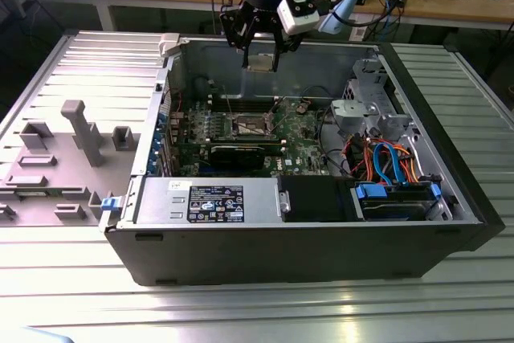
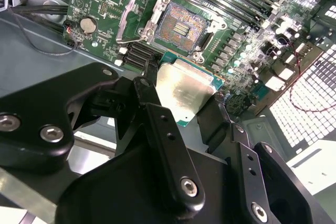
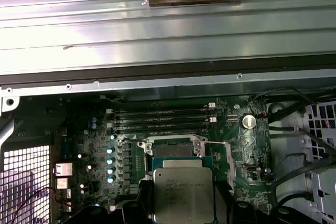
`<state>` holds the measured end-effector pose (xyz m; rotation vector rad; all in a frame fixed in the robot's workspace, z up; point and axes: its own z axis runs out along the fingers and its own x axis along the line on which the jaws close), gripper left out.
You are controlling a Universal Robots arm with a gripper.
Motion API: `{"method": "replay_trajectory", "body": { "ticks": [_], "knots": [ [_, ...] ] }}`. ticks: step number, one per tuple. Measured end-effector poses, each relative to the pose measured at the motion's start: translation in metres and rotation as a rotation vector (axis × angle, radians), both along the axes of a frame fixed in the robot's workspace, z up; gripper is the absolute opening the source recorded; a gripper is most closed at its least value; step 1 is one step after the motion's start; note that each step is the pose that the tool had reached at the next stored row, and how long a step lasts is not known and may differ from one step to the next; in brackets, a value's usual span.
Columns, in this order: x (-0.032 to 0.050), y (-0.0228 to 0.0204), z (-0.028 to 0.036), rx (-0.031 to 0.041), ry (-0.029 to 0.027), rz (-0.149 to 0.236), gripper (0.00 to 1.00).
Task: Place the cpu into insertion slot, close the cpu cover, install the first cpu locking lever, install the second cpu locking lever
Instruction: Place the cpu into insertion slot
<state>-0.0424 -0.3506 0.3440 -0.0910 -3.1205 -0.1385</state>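
Note:
My gripper (image 1: pixel 261 55) hangs above the open computer case, shut on the cpu (image 1: pixel 262 61), a flat square chip with a silver-grey top. In both wrist views the cpu (image 2: pixel 184 90) (image 3: pixel 182 195) sits between the black fingers (image 2: pixel 157 124), held by two opposite edges. The insertion slot (image 1: pixel 249 124) lies below on the green board. Its gold-brown contact field (image 2: pixel 182 24) is bare. In the first wrist view the insertion slot (image 3: pixel 173 149) shows just past the chip's edge. The cpu cover (image 2: pixel 127 17) stands swung open beside the socket.
Long memory slots (image 3: pixel 163 119) run beside the socket. A black graphics card (image 1: pixel 241 153), a power supply (image 1: pixel 213 198), a drive cage (image 1: pixel 365 114) and coloured cables (image 1: pixel 385 158) stand inside the case walls (image 1: pixel 265 251). A grey moulded tray (image 1: pixel 56 158) lies at the exterior view's left.

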Motion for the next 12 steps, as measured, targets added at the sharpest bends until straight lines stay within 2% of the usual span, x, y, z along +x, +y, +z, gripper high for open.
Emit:
{"method": "replay_trajectory", "body": {
  "ticks": [12],
  "knots": [
    [0.0000, 0.0000, 0.0000, 0.0000, 0.0000, -0.011, 0.55]
  ]
}}
